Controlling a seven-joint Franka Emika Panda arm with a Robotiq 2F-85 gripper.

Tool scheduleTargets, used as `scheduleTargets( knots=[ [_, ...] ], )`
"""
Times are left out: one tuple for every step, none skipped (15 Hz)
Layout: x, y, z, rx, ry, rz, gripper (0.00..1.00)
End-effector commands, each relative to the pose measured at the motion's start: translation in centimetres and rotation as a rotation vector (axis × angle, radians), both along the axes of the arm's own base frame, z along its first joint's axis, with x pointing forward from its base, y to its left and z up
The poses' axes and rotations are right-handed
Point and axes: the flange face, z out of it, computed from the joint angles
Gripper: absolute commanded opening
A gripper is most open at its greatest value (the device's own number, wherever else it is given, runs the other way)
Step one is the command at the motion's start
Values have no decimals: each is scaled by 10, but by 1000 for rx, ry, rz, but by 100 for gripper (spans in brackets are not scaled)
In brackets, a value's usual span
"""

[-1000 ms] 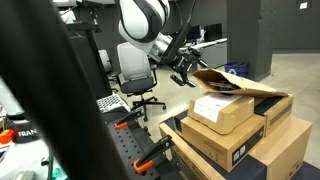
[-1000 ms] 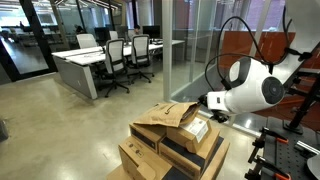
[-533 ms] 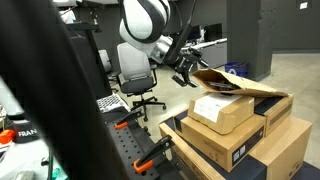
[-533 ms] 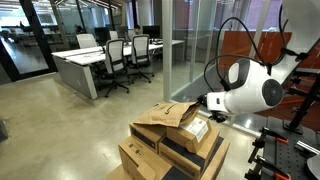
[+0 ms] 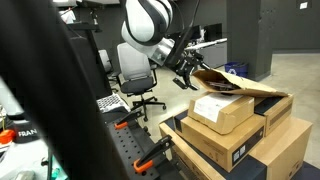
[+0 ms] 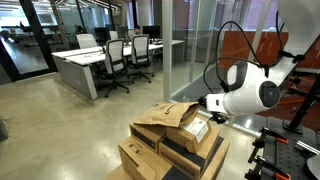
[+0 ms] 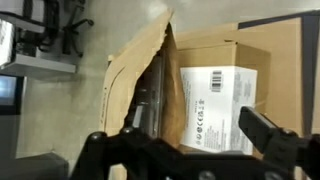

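Your tool has its jaws wide apart, and nothing is clamped between them. In an exterior view it hangs in the air just beside the raised end of the paper envelope, which is brown and torn open. Whether the tool touches the paper, you cannot tell from here.

The paper envelope lies on top of a pile of cardboard, half over a small box with a white label. The small box rests on larger boxes that stand on the floor.

In the wrist view the two dark fingers frame the scene from below. The open mouth of the envelope is between them, further away, with the labelled box to its right. An office chair stands behind the tool, well apart from it.
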Motion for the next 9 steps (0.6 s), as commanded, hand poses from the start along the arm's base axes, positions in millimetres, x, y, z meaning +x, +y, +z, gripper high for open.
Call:
scheduleTargets(
  knots=[
    [9,2,-6,15,-10,-1,100],
    [10,3,-6,17,-9,-2,100],
    [13,4,-7,17,-9,0,100],
    [15,5,-8,18,-8,2,100],
    [17,7,-9,19,-8,5,100],
    [19,8,-10,20,-7,7,100],
    [21,10,-11,21,-8,8,100],
    [22,10,-12,21,-8,8,100],
    [23,11,-13,22,-8,10,100]
  ],
)
